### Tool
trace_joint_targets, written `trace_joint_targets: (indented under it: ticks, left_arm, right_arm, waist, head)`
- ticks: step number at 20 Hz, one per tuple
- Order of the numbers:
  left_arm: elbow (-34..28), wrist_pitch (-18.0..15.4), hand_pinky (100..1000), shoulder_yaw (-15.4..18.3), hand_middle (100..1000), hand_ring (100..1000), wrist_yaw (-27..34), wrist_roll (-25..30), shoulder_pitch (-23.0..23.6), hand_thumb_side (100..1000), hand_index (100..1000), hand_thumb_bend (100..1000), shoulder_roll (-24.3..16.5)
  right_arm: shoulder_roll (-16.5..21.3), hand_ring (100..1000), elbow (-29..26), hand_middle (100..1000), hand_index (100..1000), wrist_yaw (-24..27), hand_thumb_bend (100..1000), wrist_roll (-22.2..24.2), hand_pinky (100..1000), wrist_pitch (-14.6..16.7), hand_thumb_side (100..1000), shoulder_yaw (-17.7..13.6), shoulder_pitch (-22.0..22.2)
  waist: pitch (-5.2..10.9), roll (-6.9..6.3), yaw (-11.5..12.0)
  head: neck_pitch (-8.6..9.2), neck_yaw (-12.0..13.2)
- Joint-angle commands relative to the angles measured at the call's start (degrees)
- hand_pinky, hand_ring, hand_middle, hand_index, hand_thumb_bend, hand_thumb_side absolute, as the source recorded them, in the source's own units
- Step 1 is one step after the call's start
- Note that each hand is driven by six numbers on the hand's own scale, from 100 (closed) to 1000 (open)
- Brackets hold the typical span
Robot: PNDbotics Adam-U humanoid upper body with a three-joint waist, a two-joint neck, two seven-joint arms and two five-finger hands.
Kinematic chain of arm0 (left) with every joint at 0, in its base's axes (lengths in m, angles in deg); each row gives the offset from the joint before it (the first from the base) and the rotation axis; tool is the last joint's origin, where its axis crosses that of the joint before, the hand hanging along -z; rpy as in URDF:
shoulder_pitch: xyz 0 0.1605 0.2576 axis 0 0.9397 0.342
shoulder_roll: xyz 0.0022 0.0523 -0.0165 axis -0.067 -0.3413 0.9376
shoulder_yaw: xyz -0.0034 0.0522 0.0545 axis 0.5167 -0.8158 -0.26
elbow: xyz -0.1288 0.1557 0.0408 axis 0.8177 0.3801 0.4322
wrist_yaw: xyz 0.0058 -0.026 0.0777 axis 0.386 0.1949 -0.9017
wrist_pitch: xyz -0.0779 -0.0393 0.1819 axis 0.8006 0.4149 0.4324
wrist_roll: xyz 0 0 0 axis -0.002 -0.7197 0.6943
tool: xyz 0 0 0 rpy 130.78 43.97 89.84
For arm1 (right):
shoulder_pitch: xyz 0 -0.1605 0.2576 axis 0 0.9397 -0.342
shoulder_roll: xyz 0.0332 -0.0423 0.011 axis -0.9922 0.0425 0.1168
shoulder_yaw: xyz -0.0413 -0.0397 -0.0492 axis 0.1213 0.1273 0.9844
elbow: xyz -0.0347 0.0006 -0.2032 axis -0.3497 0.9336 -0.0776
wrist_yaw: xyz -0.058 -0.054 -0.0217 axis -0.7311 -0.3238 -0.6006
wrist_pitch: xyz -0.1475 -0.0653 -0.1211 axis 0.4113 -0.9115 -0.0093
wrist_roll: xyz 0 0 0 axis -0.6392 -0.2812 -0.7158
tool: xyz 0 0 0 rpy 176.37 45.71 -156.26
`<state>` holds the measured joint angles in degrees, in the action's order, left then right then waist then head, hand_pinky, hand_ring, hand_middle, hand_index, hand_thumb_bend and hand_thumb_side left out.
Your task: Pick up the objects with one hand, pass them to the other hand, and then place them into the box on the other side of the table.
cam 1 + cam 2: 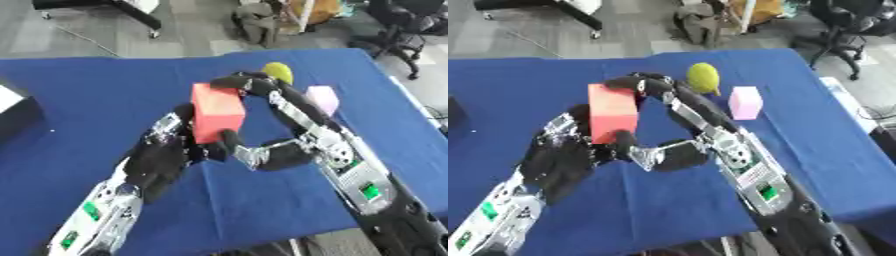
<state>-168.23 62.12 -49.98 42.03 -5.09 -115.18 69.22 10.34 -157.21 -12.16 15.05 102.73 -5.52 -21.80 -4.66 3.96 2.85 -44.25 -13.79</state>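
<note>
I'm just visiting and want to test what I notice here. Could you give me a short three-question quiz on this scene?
1. True or false: both hands touch the red block.
2. Which lies nearer the yellow-green ball on the blue table? A) a pink block B) a white cup C) a green box
3. Fill in: the red block is held ____ the table, not resting on it.

Key:
1. True: the left hand grips its lower part, and the right hand reaches fingers over its top with the thumb at its base.
2. A, the pink block.
3. above
</note>
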Motion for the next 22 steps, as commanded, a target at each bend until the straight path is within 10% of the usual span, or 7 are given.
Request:
trace_joint_targets:
  ticks: [1,22]
  left_arm:
    - [-1.54,-0.16,738,-0.08,515,644,0.37,1.26,-0.81,772,703,203,0.71]
    - [-2.35,-1.64,777,0.26,723,793,0.74,4.85,-0.93,766,813,382,0.66]
  right_arm:
    - [0.27,557,-1.24,334,852,0.59,100,0.18,687,0.08,326,0.69,-0.52]
    - [1.83,484,-1.24,251,662,5.59,100,-5.37,618,0.53,444,0.37,1.33]
  waist:
    - [0.69,-0.12,-0.07]
    - [0.69,-0.03,0.20]
  head:
    - [0.13,-0.21]
    - [0.13,-0.65]
